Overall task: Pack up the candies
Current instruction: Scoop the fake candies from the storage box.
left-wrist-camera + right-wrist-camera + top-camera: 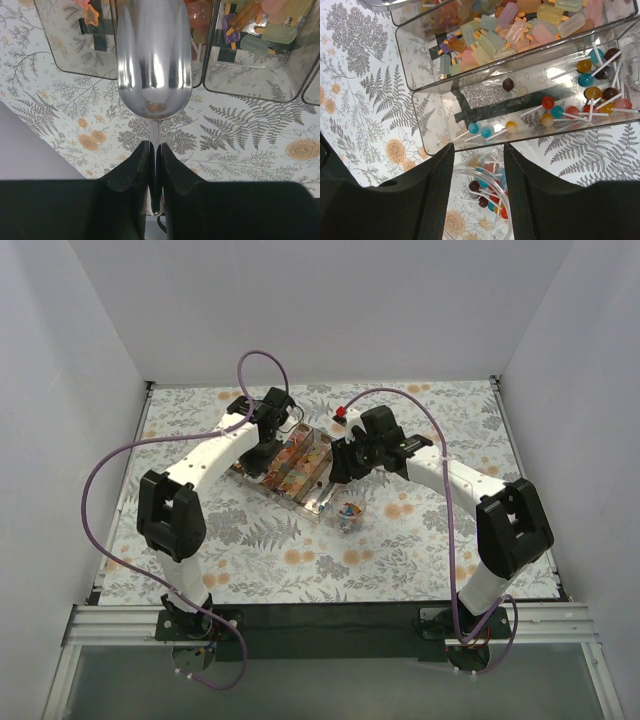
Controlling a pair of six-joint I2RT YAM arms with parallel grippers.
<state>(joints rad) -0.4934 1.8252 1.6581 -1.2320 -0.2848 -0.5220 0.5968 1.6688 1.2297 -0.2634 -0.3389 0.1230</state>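
Observation:
The candies lie in clear trays (300,490): ball lollipops (560,107) in the near tray (470,107) and pastel popsicle-shaped sweets (520,30) in the one behind. More lollipops (492,197) fill a clear jar (348,513). My left gripper (155,150) is shut on the handle of a metal scoop (154,55), whose bowl looks empty and points at the trays. Popsicle sweets (260,30) show beyond it. My right gripper (478,165) is open, its fingers (435,190) either side of the jar's rim (505,190). In the top view both grippers, left (266,445) and right (343,462), hover at the trays.
A flower-and-fern tablecloth (420,530) covers the table. White walls close in the left, back and right sides. A small red thing (340,413) sits on my right wrist. An orange star sweet (90,15) lies in the leftmost tray.

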